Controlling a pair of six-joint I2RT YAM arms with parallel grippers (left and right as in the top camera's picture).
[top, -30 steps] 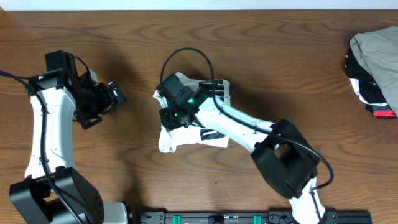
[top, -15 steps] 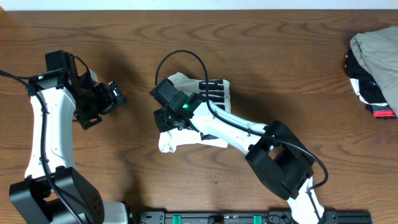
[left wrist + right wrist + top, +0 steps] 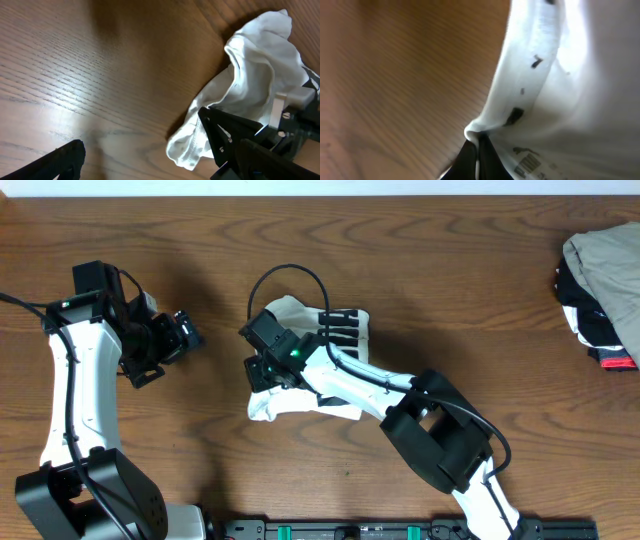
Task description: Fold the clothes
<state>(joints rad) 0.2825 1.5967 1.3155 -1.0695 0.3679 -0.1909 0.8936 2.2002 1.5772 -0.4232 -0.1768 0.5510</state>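
Right hand (image 3: 477,150) was clamped tight, pinching a ridge of white T-shirt (image 3: 545,90) edge between its tips, right down at table (image 3: 395,75) level. In the overhead view that pinch sat on the left side of the shirt. The shirt lay bunched up mid-table, partly under the right arm, with black lettering showing on its far-right part.

Left hand (image 3: 185,335) was spread wide, holding nothing and touching nothing. It hovered well left of the shirt, pointed toward it. Heap of garments (image 3: 600,290) sat at the far right edge, well apart.

Handling, my read:
- **Material:** thin cotton, light, fully limp and wrinkly. With no stiffness it will drape and drag from whatever point is held.
- **Risks:** not fragile and not slippery, but bunched layers could easily get grabbed together. A single pinch would likely just string it out.
- **Where to hold:** hems or seams, such as a bottom-hem corner or a shoulder, one per hand, so it can be pulled flat before any fold.

Couldn't tell which hem the right hand had.
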